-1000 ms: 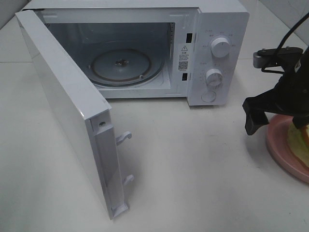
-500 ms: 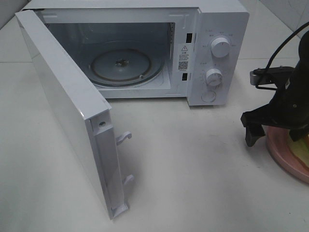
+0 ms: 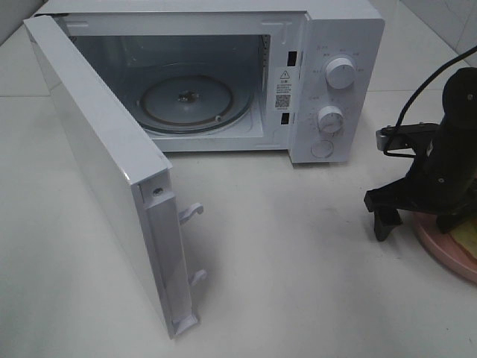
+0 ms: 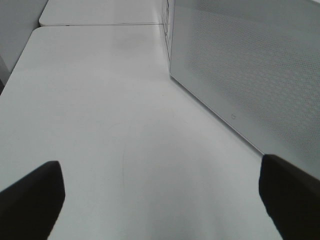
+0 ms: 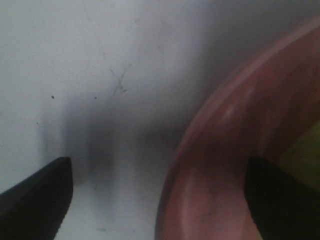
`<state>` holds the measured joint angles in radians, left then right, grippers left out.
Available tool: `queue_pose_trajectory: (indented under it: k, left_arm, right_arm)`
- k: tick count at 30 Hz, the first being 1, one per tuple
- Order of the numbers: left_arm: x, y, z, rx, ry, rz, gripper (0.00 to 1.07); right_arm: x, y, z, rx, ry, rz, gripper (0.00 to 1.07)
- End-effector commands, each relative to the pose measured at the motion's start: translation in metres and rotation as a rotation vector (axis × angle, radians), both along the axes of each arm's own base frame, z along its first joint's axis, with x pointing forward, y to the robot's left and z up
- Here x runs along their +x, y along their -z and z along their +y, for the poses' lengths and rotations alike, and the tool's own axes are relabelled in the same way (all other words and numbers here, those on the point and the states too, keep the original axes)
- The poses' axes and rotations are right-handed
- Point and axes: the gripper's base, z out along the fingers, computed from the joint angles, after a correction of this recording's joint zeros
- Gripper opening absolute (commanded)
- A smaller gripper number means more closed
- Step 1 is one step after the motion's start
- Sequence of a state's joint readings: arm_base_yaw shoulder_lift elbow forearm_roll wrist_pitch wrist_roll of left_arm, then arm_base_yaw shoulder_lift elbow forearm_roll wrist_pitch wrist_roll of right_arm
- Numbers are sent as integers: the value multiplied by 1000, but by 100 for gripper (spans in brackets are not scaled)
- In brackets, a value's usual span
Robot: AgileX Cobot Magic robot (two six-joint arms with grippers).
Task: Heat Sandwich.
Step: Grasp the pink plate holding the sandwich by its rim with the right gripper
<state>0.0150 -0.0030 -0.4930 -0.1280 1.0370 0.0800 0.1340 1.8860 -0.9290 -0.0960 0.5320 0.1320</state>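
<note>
At the right edge of the exterior high view, only a yellowish sliver of the sandwich (image 3: 466, 243) shows on the pink plate (image 3: 440, 242). My right gripper (image 3: 416, 222) hangs low over the plate's far-left rim. In the right wrist view the right gripper (image 5: 157, 200) is open and straddles the plate rim (image 5: 200, 165). One fingertip (image 5: 35, 200) is over the bare table and the other sits inside the plate next to the sandwich (image 5: 305, 150). My left gripper (image 4: 160, 200) is open over the table with nothing between its fingers.
The white microwave (image 3: 339, 82) stands at the back with its door (image 3: 104, 164) swung wide toward the front left. Its glass turntable (image 3: 195, 103) is bare. The door's outer face (image 4: 250, 75) fills one side of the left wrist view.
The right gripper has dropped lower and shifted slightly left onto the plate's rim, covering more of the sandwich. The microwave and the left arm have not moved.
</note>
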Motion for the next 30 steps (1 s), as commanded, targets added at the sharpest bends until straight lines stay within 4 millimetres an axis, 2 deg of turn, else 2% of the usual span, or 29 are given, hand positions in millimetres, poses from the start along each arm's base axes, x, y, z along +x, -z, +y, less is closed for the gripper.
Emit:
queue_pose_trajectory:
  k: [1,2,3,6,7,8,11,26,30]
  left_arm:
    - [-4,0,-1,-10,2,-35,103]
    - [-4,0,-1,-10,2,-35,103]
    - [-4,0,-1,-10,2,-35,103]
    - [-4,0,-1,-10,2,-35,103]
    - [-4,0,-1,-10,2,-35,103]
    - [-4,0,-1,-10,2,-35,103]
    - [-4,0,-1,-10,2,-35,103]
    - [-4,0,-1,-10,2,-35,103]
    - [-4,0,-1,-10,2,-35,103]
  right_arm:
    - [2,0,-2,-6,-1,-6,79]
    - [1,0,-3,-16,-10,0,69]
    - [1,0,-3,-16,-10,0,69]
    - [2,0,-5,-34,-12,-2,49]
    - [2,0,-6,-50,-12,-5,29]
    - [2,0,-6,-50,-12,-5,29]
    - [2,0,-7,-58,-25,-8,0]
    - [-1,-3,-9,-100,-57,19,0]
    - [-3,-12,-14,-145,-44,14,0]
